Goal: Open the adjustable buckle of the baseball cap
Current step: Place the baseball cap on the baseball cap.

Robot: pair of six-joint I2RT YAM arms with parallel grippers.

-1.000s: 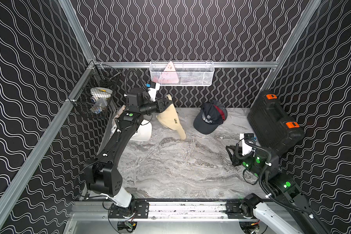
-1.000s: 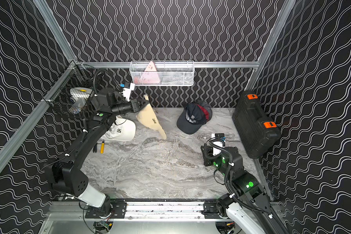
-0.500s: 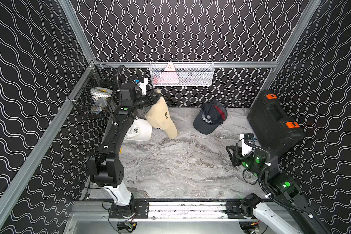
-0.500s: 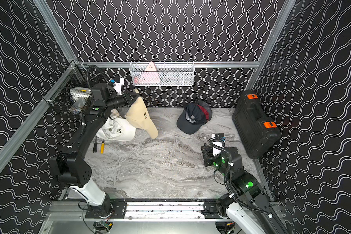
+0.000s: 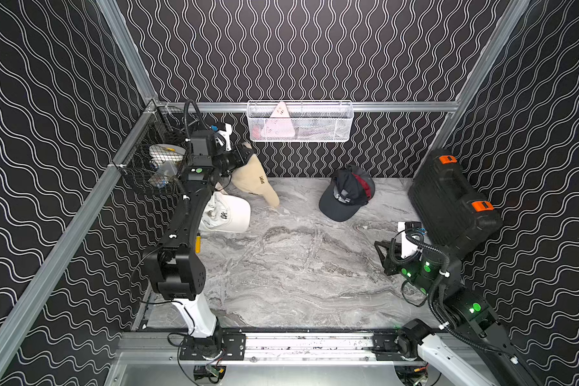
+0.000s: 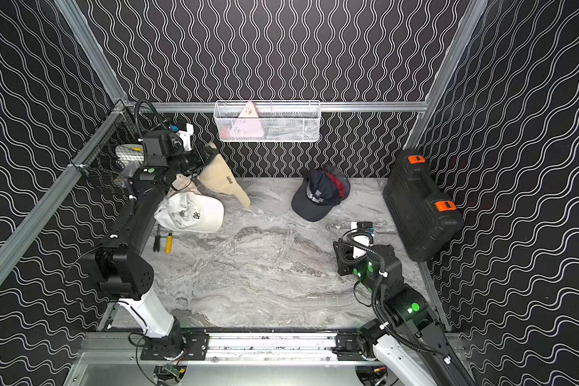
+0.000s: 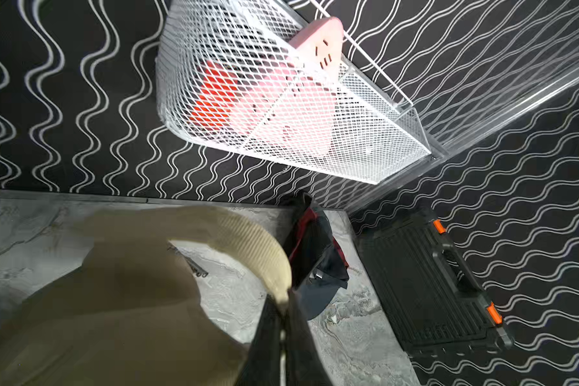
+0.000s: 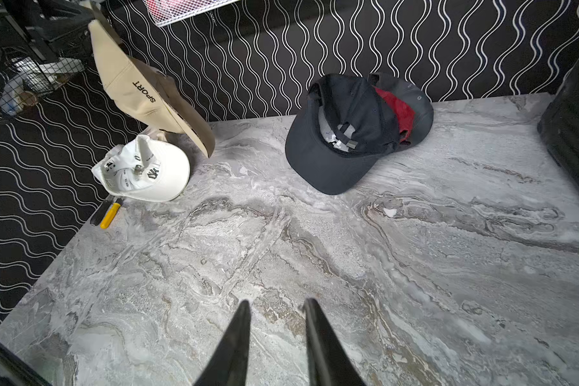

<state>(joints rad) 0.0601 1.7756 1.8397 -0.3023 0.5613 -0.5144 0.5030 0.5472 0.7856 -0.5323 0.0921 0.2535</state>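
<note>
A beige baseball cap (image 5: 255, 178) (image 6: 224, 177) marked SPORT (image 8: 137, 90) hangs above the back left of the table, brim down and near the marble. My left gripper (image 5: 244, 155) (image 6: 211, 153) is shut on its ribbed rear edge, as the left wrist view shows (image 7: 286, 300). I cannot make out this cap's buckle. My right gripper (image 8: 276, 305) (image 5: 383, 254) hovers open and empty high over the front right of the table, far from the cap.
A white cap (image 5: 229, 214) (image 8: 147, 170) lies under the beige one. Dark caps (image 5: 345, 195) (image 8: 345, 133) are piled at the back. There are also a black tool case (image 5: 455, 200), a white wire basket (image 5: 300, 122), a black mesh basket (image 5: 157, 160) and a yellow screwdriver (image 6: 169, 242).
My left arm has swung the beige cap left and back toward the corner, above the white cap. The right arm has not moved.
</note>
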